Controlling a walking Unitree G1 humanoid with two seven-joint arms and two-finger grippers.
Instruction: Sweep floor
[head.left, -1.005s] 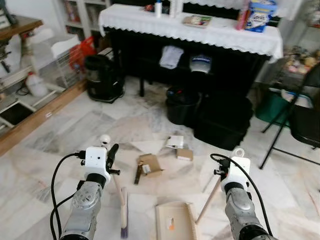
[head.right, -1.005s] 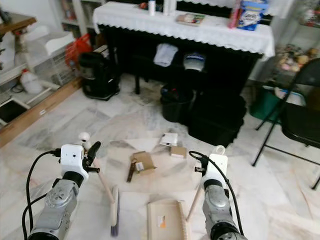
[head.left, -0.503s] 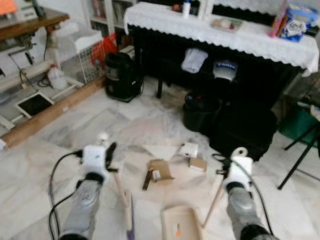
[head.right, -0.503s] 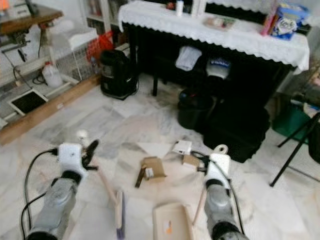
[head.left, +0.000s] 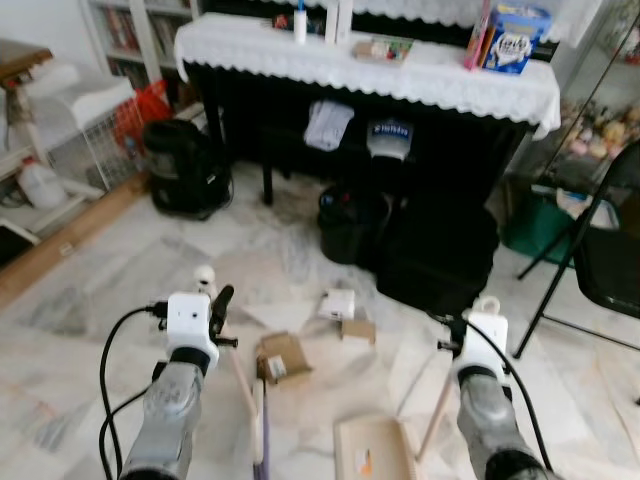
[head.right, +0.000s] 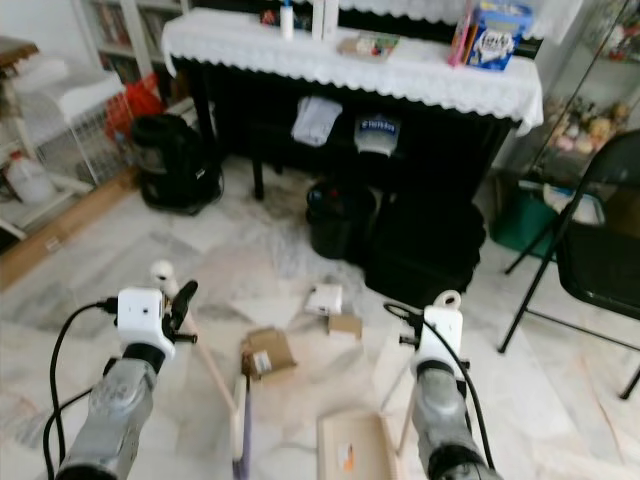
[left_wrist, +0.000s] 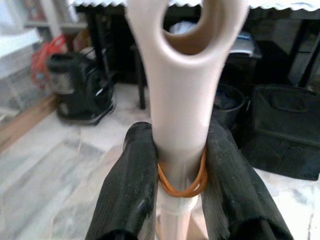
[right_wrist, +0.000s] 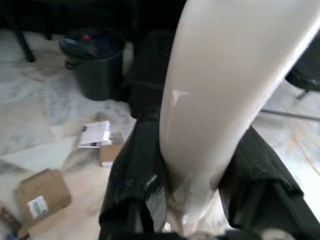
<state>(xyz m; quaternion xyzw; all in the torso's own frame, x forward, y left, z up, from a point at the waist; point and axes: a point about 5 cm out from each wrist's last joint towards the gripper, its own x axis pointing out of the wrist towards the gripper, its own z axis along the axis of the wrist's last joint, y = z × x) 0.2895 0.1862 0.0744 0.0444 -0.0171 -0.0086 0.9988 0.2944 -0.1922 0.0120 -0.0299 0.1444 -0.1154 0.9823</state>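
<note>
My left gripper (head.left: 214, 306) is shut on the pale broom handle (left_wrist: 186, 100), just above an orange rubber band. The handle slants down to the purple bristles (head.left: 261, 459) on the marble floor. My right gripper (right_wrist: 195, 172) is shut on the cream handle of the dustpan (head.left: 437, 410). The beige dustpan (head.left: 374, 452) rests on the floor between my arms. Litter lies just ahead: a brown cardboard box (head.left: 281, 357), a small white box (head.left: 336, 304) and a small brown box (head.left: 356, 330).
A black table with a white lace cloth (head.left: 370, 65) stands ahead, with a black bin (head.left: 345, 222) and black bag (head.left: 436, 255) under it. A black appliance (head.left: 185, 167) sits at the left, wire shelves (head.left: 60, 120) beyond it. A black folding chair (head.left: 605, 250) stands at right.
The whole picture swung sideways and back, so the camera moved. Both grippers keep their hold on the handles. The litter now lies a little closer to the broom head.
</note>
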